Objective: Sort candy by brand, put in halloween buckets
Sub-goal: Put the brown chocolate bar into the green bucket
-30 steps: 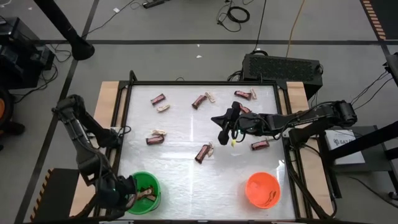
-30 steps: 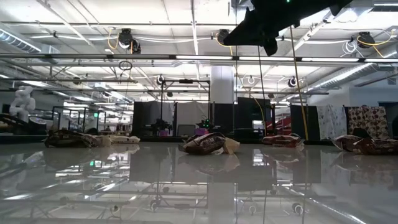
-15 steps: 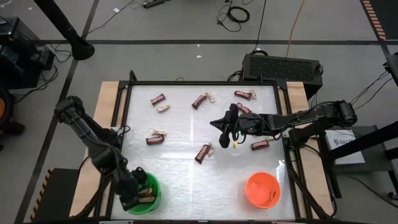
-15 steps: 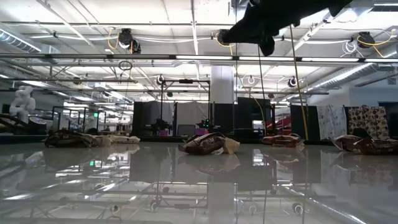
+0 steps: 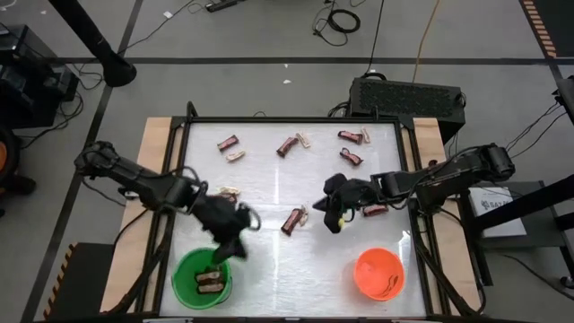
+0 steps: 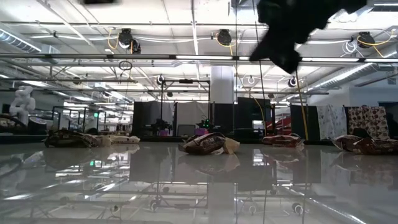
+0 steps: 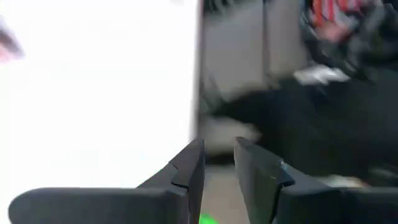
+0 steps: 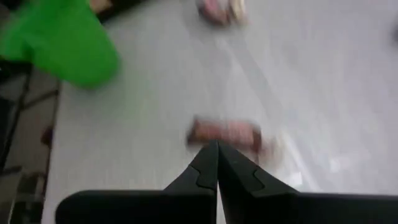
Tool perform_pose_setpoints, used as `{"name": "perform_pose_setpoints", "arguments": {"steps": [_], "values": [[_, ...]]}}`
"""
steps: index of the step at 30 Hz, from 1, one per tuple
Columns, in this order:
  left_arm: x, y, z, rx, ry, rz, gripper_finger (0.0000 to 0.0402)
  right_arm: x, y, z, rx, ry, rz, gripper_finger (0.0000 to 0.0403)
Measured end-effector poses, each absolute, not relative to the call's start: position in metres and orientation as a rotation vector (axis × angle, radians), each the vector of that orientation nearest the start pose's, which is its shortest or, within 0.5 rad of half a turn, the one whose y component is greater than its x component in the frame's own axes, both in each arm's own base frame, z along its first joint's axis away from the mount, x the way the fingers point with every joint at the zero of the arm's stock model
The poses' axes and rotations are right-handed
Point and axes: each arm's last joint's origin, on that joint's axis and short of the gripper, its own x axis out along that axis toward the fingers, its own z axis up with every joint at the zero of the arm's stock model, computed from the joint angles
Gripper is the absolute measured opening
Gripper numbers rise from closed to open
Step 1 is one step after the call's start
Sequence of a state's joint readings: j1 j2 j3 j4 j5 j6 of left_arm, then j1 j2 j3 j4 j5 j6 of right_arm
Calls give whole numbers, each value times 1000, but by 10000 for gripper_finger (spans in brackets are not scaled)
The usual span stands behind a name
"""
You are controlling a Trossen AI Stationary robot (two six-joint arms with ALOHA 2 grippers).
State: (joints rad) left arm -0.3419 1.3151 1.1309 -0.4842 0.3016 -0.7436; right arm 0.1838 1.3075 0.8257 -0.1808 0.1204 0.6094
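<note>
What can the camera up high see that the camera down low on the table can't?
Only the high view shows the two round plastic buckets, the bright green one with wrapped bars inside and the bright orange one, plus the left gripper above the white table near the green bucket.

Only the low view shows the big room behind the table, with ceiling lights and a white pillar.

Both show small dark reddish-brown wrapped candy bars lying on the table, and the right gripper hanging over them.
</note>
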Motion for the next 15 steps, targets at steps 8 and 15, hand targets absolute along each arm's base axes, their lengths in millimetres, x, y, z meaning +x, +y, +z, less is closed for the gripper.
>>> {"name": "perform_pose_setpoints", "arguments": {"steps": [8, 15], "values": [[307, -30, 298, -449, 634, 34, 94, 231, 40, 211, 549, 1043, -469, 0], [340, -4, 279, -484, 553, 10, 100, 201, -5, 203, 528, 1257, -878, 2]]}}
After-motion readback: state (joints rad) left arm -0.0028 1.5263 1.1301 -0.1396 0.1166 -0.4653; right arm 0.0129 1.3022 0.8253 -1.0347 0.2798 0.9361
